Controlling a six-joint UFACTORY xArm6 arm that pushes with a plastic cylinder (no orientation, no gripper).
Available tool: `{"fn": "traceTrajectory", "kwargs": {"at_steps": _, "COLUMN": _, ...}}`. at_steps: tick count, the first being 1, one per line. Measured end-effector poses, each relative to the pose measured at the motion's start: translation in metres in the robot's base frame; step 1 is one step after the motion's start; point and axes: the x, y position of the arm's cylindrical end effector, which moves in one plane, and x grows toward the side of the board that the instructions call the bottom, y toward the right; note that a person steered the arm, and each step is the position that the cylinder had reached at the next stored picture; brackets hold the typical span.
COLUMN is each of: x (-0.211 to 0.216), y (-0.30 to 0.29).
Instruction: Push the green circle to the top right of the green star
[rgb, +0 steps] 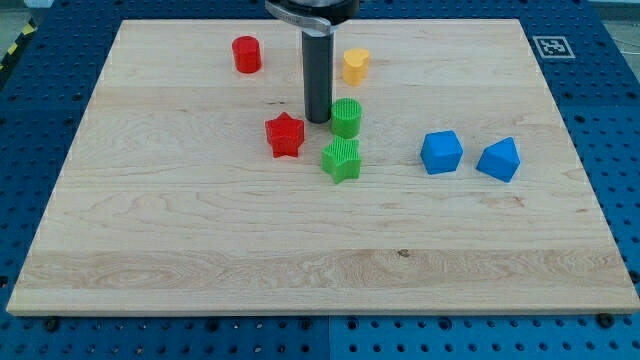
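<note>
The green circle (346, 117) stands just above the green star (341, 158), almost touching its top. My tip (318, 119) rests on the board against the green circle's left side. The rod rises from there to the view's top. The red star (285, 135) lies to the left of the tip and of the green star.
A red cylinder (246, 54) stands at the upper left. A yellow block (355, 65) sits above the green circle; the rod hides another yellow block behind it. A blue cube (441, 152) and a blue wedge-like block (499, 159) lie at the right of the wooden board (150, 250).
</note>
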Motion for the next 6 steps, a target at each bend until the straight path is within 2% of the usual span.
{"fn": "traceTrajectory", "kwargs": {"at_steps": 2, "x": 0.021, "y": 0.0}}
{"fn": "traceTrajectory", "kwargs": {"at_steps": 4, "x": 0.023, "y": 0.018}}
{"fn": "traceTrajectory", "kwargs": {"at_steps": 6, "x": 0.023, "y": -0.004}}
